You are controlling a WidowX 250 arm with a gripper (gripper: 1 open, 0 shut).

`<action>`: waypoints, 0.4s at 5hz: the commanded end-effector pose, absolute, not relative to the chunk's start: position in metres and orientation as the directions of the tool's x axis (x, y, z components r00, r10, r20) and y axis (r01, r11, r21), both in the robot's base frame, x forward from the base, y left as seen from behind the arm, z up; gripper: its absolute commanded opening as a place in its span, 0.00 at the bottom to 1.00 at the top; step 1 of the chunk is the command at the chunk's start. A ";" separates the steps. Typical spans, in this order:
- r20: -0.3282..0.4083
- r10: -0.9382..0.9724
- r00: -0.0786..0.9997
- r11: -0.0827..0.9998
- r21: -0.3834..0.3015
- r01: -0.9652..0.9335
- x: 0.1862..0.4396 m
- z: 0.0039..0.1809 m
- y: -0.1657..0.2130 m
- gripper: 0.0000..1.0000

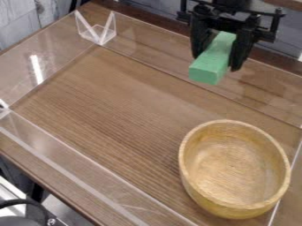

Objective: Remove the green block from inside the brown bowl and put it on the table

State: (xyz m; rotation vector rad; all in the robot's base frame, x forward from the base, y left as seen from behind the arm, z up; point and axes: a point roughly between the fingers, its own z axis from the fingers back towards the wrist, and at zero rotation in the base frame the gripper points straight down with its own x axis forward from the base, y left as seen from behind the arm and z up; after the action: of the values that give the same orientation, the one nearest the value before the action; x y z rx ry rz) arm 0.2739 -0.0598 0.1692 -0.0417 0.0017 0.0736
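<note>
Brown wood-grain counter (106, 97) with clear plastic walls (35, 66) round the edges fills the view. Black gripper (221, 53) hangs at the top right, jaws closed on the small bright green rectangular block (213, 60). Block is in the air, well above the counter and clear of the round light tan wooden bowl (236, 168), which sits empty at lower right. Pinch looks to be across the block's upper half, lower end hanging free and tilted; probably lifted high to clear the thick rim before set-down on bare wood. Arm above the gripper is cut off by the frame edge. Contact faces of the jaws are hidden behind the block. Clear folded stand (94, 28) at the far left corner is hard to identify.
</note>
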 end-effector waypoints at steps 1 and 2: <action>0.059 0.051 0.997 0.997 -0.062 -0.048 0.263 0.177 -0.078 0.00; 0.073 0.025 0.997 0.997 -0.071 -0.019 0.254 0.169 -0.101 0.00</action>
State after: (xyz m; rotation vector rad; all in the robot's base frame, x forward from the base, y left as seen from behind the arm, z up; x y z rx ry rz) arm 0.2530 -0.1004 0.1483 -0.0425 0.0013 0.0221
